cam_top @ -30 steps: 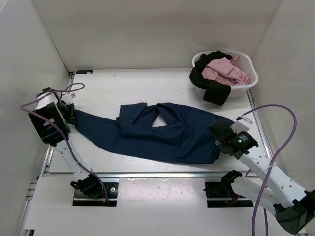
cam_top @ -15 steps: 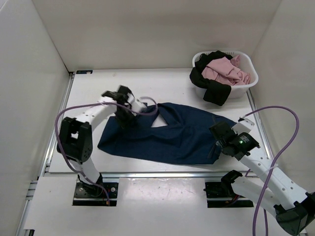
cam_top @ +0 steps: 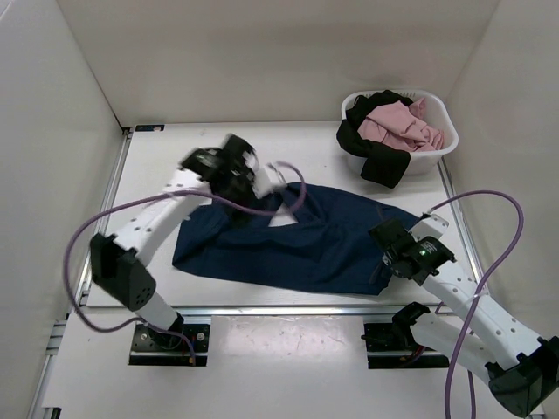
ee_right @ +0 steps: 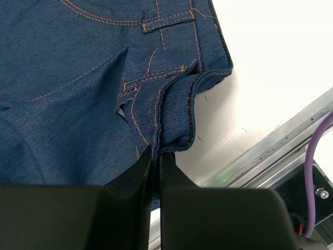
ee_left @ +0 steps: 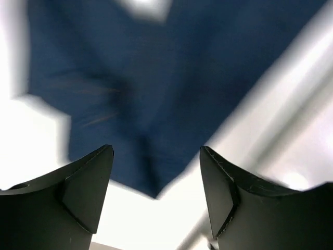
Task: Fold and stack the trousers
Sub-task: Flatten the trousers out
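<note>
My right gripper [ee_right: 156, 156] is pinched tight on a folded waistband edge of the trousers [cam_top: 306, 249], which lie spread and partly doubled over across the middle of the table [cam_top: 166, 157]. My left gripper [ee_left: 156, 156] hangs above their left part, fingers spread apart, clear of the cloth.
</note>
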You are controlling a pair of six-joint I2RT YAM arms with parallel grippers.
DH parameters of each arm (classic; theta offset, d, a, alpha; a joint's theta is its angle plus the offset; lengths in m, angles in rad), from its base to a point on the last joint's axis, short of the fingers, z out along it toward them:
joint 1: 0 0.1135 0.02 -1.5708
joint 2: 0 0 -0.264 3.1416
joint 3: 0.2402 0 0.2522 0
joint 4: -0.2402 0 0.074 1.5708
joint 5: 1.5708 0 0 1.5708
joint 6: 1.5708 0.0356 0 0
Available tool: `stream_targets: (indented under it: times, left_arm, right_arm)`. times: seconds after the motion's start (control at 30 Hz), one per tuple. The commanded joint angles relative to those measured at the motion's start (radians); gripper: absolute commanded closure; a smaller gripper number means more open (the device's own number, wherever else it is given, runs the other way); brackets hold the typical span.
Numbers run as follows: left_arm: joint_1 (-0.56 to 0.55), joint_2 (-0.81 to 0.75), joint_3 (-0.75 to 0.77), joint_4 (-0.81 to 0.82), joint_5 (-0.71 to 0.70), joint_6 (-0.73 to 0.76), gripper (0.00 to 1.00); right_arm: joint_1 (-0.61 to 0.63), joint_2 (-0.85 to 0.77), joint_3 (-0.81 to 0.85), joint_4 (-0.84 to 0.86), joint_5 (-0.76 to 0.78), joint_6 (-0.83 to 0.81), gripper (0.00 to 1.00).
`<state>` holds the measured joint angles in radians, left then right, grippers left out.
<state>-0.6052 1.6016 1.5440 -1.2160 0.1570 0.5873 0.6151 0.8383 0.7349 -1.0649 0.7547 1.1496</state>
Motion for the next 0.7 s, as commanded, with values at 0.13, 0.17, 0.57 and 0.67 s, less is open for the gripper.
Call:
stream_targets:
  times: [0.13, 0.17, 0.57, 0.67]
  left_arm:
    - [0.444, 0.049, 0.015, 0.174, -0.054, -0.001, 0.17]
    - [0.465, 0.079, 0.002, 0.205, -0.036, -0.001, 0.17]
    - [0.426, 0.198, -0.106, 0.156, 0.254, 0.028, 0.18]
    - [0.426, 0.207, -0.128, 0.156, 0.288, 0.017, 0.18]
  right_arm:
    - [-0.003, 0.005, -0.017, 0.005, 0.000, 0.030, 1.00]
    - [-0.003, 0.005, -0.017, 0.005, 0.000, 0.039, 1.00]
    - [-0.003, 0.015, -0.035, 0.013, -0.020, 0.039, 1.00]
    - [-0.003, 0.005, -0.035, 0.013, -0.020, 0.039, 1.00]
